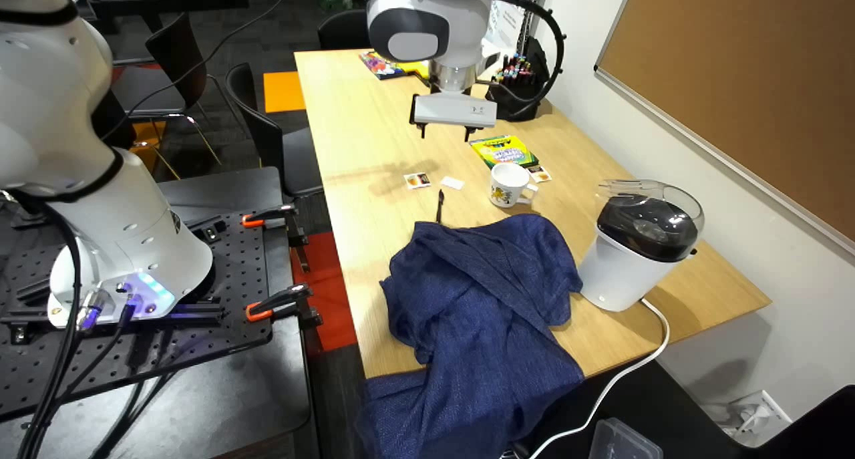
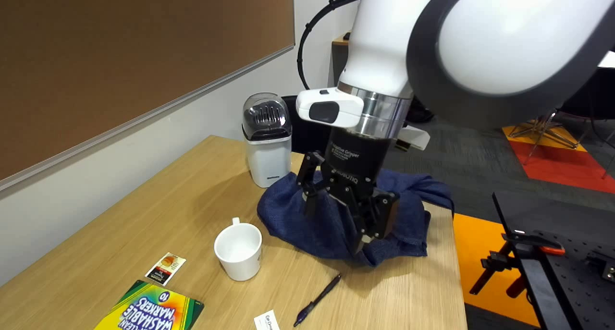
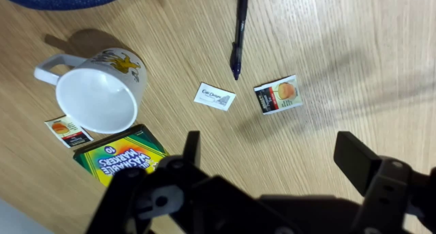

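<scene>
Black, spread wide and holding nothing, my tool (image 3: 269, 144) hangs above the surface (image 3: 190, 43). Ahead of it in the wrist view lies a tea sachet (image 3: 278, 95), well apart from the mug (image 3: 97, 97), beside the white card (image 3: 214, 96), its long axis roughly along my finger-to-finger line.

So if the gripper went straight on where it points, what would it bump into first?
Probably the wooden tabletop: the gripper points down at it, jaws open and holding nothing. Depth is unclear, so it might touch the nearer tea packet or the white slip first.
</scene>
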You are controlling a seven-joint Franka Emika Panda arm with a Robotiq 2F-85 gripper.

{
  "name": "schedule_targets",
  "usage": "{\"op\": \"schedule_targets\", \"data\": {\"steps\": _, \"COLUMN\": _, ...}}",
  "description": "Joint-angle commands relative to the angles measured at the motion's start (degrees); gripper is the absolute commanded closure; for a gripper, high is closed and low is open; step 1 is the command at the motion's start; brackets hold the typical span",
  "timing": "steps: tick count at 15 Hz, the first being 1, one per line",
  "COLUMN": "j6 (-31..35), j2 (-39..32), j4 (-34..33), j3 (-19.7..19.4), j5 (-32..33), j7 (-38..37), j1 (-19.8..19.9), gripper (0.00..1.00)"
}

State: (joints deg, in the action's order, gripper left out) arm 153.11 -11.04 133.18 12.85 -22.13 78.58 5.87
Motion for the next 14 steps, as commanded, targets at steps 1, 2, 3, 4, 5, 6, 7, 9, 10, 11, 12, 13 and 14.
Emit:
{"op": "schedule_targets", "data": {"steps": 1, "j6": -9.05, "j2": 9.32, "j4": 4.0, "j3": -1.93, "j5": 1.9, "j7": -5.0, "j1": -2.42, "gripper": 0.0}}
{"op": "schedule_targets", "data": {"steps": 2, "j6": -11.13, "j2": 10.86, "j4": 4.29, "j3": -2.48, "j5": 1.75, "j7": -5.54, "j1": -3.11, "gripper": 0.0}}
{"op": "schedule_targets", "data": {"steps": 3, "j6": -12.85, "j2": 12.41, "j4": 4.77, "j3": -3.18, "j5": 2.41, "j7": -6.24, "j1": -3.82, "gripper": 0.0}}
{"op": "schedule_targets", "data": {"steps": 4, "j6": -14.27, "j2": 13.87, "j4": 5.1, "j3": -3.78, "j5": 3.1, "j7": -7.21, "j1": -4.52, "gripper": 0.0}}
{"op": "schedule_targets", "data": {"steps": 5, "j6": -15.54, "j2": 15.11, "j4": 5.38, "j3": -4.39, "j5": 4.02, "j7": -7.88, "j1": -5.16, "gripper": 0.0}}
{"op": "schedule_targets", "data": {"steps": 6, "j6": -16.5, "j2": 16.12, "j4": 5.57, "j3": -4.98, "j5": 5.16, "j7": -8.62, "j1": -5.74, "gripper": 0.0}}
{"op": "schedule_targets", "data": {"steps": 7, "j6": -14.56, "j2": 12.23, "j4": 3.43, "j3": -5.62, "j5": 3.0, "j7": -6.0, "j1": -6.31, "gripper": 0.0}}
{"op": "schedule_targets", "data": {"steps": 9, "j6": -14.87, "j2": 13.05, "j4": 3.64, "j3": -6.41, "j5": 3.27, "j7": -6.2, "j1": -7.15, "gripper": 0.0}}
{"op": "schedule_targets", "data": {"steps": 10, "j6": -14.86, "j2": 12.83, "j4": 3.64, "j3": -6.51, "j5": 3.25, "j7": -6.15, "j1": -7.22, "gripper": 0.0}}
{"op": "schedule_targets", "data": {"steps": 11, "j6": -14.85, "j2": 12.5, "j4": 3.64, "j3": -6.57, "j5": 3.23, "j7": -6.12, "j1": -7.23, "gripper": 0.0}}
{"op": "schedule_targets", "data": {"steps": 12, "j6": -14.85, "j2": 12.26, "j4": 3.64, "j3": -6.59, "j5": 3.22, "j7": -6.1, "j1": -7.22, "gripper": 0.0}}
{"op": "schedule_targets", "data": {"steps": 13, "j6": -14.85, "j2": 12.19, "j4": 3.64, "j3": -6.62, "j5": 3.21, "j7": -6.1, "j1": -7.22, "gripper": 0.0}}
{"op": "schedule_targets", "data": {"steps": 14, "j6": -14.84, "j2": 12.12, "j4": 3.62, "j3": -6.63, "j5": 3.21, "j7": -6.09, "j1": -7.22, "gripper": 0.0}}
